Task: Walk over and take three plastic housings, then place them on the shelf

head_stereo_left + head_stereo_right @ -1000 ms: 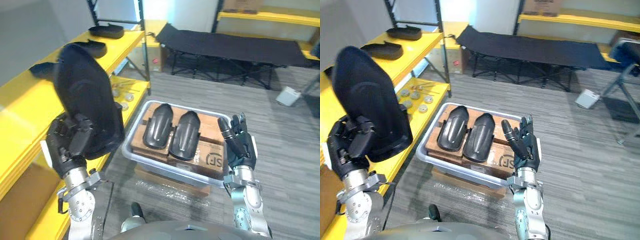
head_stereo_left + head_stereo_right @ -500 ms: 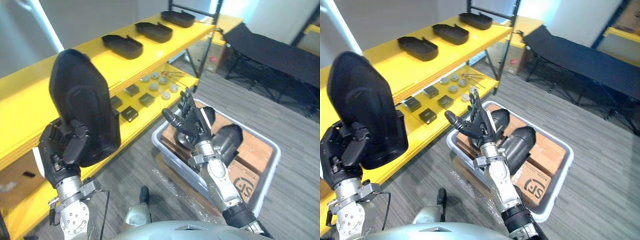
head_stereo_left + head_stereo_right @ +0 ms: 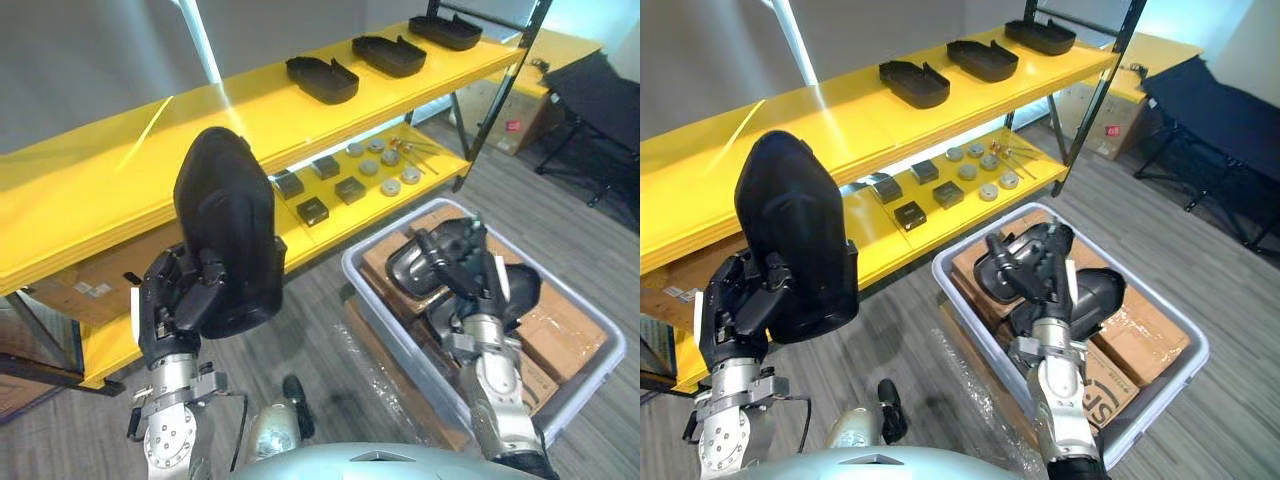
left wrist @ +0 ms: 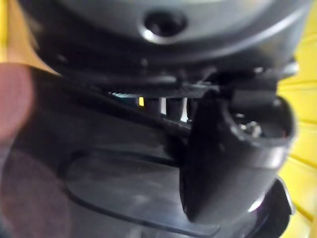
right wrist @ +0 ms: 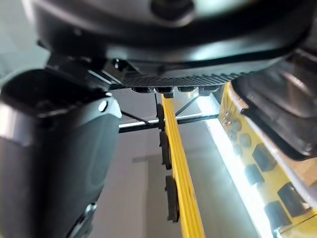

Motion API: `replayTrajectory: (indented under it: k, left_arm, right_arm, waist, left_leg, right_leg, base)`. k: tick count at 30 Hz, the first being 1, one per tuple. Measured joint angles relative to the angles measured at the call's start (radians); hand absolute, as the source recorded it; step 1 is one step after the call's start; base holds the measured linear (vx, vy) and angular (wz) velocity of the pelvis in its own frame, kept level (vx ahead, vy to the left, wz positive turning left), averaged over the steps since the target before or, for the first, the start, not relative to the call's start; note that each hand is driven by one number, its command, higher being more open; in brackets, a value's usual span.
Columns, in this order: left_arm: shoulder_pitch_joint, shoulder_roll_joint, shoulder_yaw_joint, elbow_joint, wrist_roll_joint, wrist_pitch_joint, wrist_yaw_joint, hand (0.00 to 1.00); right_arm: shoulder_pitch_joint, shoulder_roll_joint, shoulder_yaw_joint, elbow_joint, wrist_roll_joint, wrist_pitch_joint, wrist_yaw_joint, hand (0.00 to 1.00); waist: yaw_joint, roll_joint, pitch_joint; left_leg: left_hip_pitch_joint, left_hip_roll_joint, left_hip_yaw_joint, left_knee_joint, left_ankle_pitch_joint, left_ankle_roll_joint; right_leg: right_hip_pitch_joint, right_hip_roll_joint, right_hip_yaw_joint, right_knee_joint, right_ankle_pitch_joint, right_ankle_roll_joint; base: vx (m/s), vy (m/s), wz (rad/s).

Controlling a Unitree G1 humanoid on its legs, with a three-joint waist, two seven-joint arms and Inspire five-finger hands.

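My left hand (image 3: pixel 178 305) is shut on a large black plastic housing (image 3: pixel 226 222) and holds it upright in front of the yellow shelf (image 3: pixel 140 155); up close, the housing (image 4: pixel 99 173) shows under the thumb. My right hand (image 3: pixel 466 272) hangs open with nothing in it over the grey bin (image 3: pixel 385 235). Two more black housings (image 3: pixel 1102 295) lie in the bin on cardboard boxes (image 3: pixel 570 330), partly hidden behind that hand. Three black housings (image 3: pixel 322 78) lie in a row on the far end of the shelf's top board.
Small dark and round parts (image 3: pixel 345 180) lie on the shelf's lower board. The near stretch of the top board is bare. A black folding cot (image 3: pixel 600 90) and a cardboard box (image 3: pixel 510 125) stand at the back right. Grey floor runs between shelf and bin.
The view has swung left, so the shelf now faces me. My right hand is still above the bin. The left hand still holds the housing.
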Motion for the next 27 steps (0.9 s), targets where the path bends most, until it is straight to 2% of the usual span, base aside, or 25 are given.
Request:
replayTrajectory:
  k: [3,6,8,11,14,16,17,18,19,20,21,22,23,25,26,27]
  left_arm:
    - [-0.029,0.031,-0.003,0.0,-0.01,0.002,-0.001,0.0]
    - [-0.053,0.037,-0.005,-0.001,-0.025,0.005,-0.004,0.0]
    - [-0.053,0.037,-0.004,-0.001,-0.026,0.009,0.012,0.0]
    - [-0.035,0.035,-0.004,-0.001,-0.024,0.044,0.078,0.0]
    - [0.013,0.025,-0.004,-0.001,-0.032,0.058,0.11,0.0]
    - [0.043,0.006,-0.008,0.002,-0.04,0.059,0.113,0.0]
    - [0.039,0.002,-0.025,0.029,-0.06,0.059,0.112,0.0]
    - [0.048,-0.003,-0.033,0.041,-0.075,0.058,0.113,0.0]
    - [0.056,-0.003,-0.036,0.047,-0.084,0.058,0.112,0.0]
    - [0.067,-0.003,-0.04,0.055,-0.095,0.057,0.112,0.0]
    - [0.071,-0.005,-0.048,0.071,-0.107,0.051,0.111,0.0]
    - [0.071,-0.006,-0.051,0.076,-0.107,0.047,0.109,0.0]
    - [0.07,-0.006,-0.055,0.078,-0.107,0.044,0.105,0.0]
    - [0.066,-0.006,-0.074,0.078,-0.105,0.02,0.08,0.0]
    - [0.063,-0.006,-0.079,0.078,-0.105,0.018,0.072,0.0]
    - [0.055,-0.004,-0.092,0.079,-0.105,0.017,0.061,0.0]
  right_arm:
    - [0.009,0.036,-0.001,0.0,0.011,-0.021,0.003,1.0]
    - [0.005,0.042,0.007,-0.004,0.02,-0.044,0.008,1.0]
    - [-0.007,0.042,0.03,-0.004,0.021,-0.055,0.022,1.0]
    - [-0.031,0.042,0.078,-0.004,0.022,-0.055,0.095,1.0]
    - [-0.04,0.033,0.148,-0.004,0.02,-0.055,0.142,1.0]
    - [-0.045,0.025,0.186,-0.004,0.0,-0.049,0.145,1.0]
    - [-0.041,0.023,0.191,-0.003,-0.009,-0.034,0.138,1.0]
    - [-0.04,0.019,0.191,0.0,-0.01,-0.028,0.137,1.0]
    - [-0.037,0.019,0.191,0.002,-0.01,-0.028,0.136,1.0]
    - [-0.034,0.017,0.191,0.002,-0.009,-0.029,0.134,1.0]
    - [-0.031,0.012,0.185,0.002,0.0,-0.029,0.126,1.0]
    - [-0.029,0.011,0.182,0.002,0.002,-0.029,0.12,1.0]
    - [-0.025,0.012,0.173,0.002,0.002,-0.029,0.111,1.0]
    - [-0.014,0.013,0.142,0.007,0.009,-0.029,0.105,1.0]
    - [-0.011,0.015,0.133,0.011,0.018,-0.029,0.104,1.0]
    - [-0.004,0.02,0.119,0.024,0.022,-0.029,0.104,1.0]
  waist:
    - [-0.01,-0.02,0.011]
    - [-0.006,-0.023,0.009]
    - [-0.006,-0.023,0.009]
    - [-0.002,-0.018,0.011]
    - [0.021,-0.004,0.012]
    - [0.028,0.012,0.021]
    - [0.025,0.008,0.025]
    - [0.033,-0.002,0.033]
    - [0.04,0.0,0.033]
    - [0.045,0.004,0.029]
    - [0.043,0.008,0.026]
    - [0.041,0.008,0.026]
    - [0.029,0.006,0.026]
    - [-0.003,0.018,0.019]
    - [-0.007,0.025,0.015]
    - [-0.006,0.016,0.013]
  left_leg:
    - [0.031,-0.027,0.012,-0.061,0.027,0.002]
    - [0.047,-0.054,0.013,-0.091,0.031,0.006]
    - [0.047,-0.054,0.012,-0.089,0.029,0.01]
    - [0.031,-0.045,-0.012,-0.046,0.034,0.017]
    - [0.016,-0.017,-0.051,-0.03,0.071,-0.001]
    - [-0.009,-0.008,-0.071,-0.035,0.149,-0.025]
    - [-0.033,-0.029,-0.098,-0.082,0.284,-0.078]
    - [-0.043,-0.019,-0.065,-0.042,0.244,-0.065]
    - [-0.041,-0.007,-0.011,0.008,0.148,-0.021]
    - [-0.035,0.009,0.051,0.079,0.034,0.005]
    - [-0.006,0.029,0.126,0.163,-0.075,0.005]
    - [0.012,0.035,0.148,0.181,-0.102,-0.003]
    - [0.036,0.04,0.171,0.187,-0.139,-0.018]
    - [0.081,0.073,0.221,0.148,-0.171,-0.048]
    - [0.083,0.072,0.229,0.137,-0.171,-0.049]
    - [0.085,0.065,0.249,0.133,-0.178,-0.039]
  right_leg:
    - [-0.005,-0.017,0.025,0.013,0.001,0.001]
    - [-0.004,-0.03,0.06,0.012,0.0,0.001]
    - [-0.004,-0.033,0.078,0.008,0.0,0.001]
    - [0.015,-0.02,0.074,-0.02,0.004,0.006]
    - [0.033,0.028,0.061,-0.044,0.004,0.006]
    - [0.032,0.058,0.028,-0.036,-0.012,-0.025]
    - [0.027,0.049,-0.029,-0.034,-0.014,-0.057]
    - [0.026,0.043,-0.063,-0.035,-0.009,-0.062]
    - [0.023,0.041,-0.074,-0.037,0.0,-0.058]
    - [0.012,0.039,-0.083,-0.041,0.006,-0.068]
    - [-0.005,0.034,-0.102,-0.051,0.02,-0.077]
    - [-0.009,0.03,-0.109,-0.054,0.026,-0.079]
    - [-0.019,0.024,-0.126,-0.055,0.033,-0.078]
    - [-0.039,0.021,-0.175,-0.051,0.044,-0.071]
    - [-0.038,0.021,-0.182,-0.049,0.046,-0.067]
    - [-0.036,0.021,-0.18,-0.05,0.057,-0.061]
  base:
    - [0.03,0.059,-0.04]
    - [0.03,0.069,0.05]
    - [0.03,0.061,0.04]
    - [-0.03,0.004,0.12]
    - [-0.1,-0.054,0.27]
    - [-0.18,-0.061,0.64]
    - [-0.22,-0.063,0.88]
    - [-0.21,-0.067,0.8]
    - [-0.1,-0.087,0.36]
    - [-0.09,-0.131,0.38]
    - [-0.05,-0.112,0.39]
    - [-0.01,-0.051,0.5]
    - [0.02,0.004,0.63]
    - [0.03,0.032,0.72]
    - [0.06,0.097,0.42]
    - [0.07,0.121,0.33]
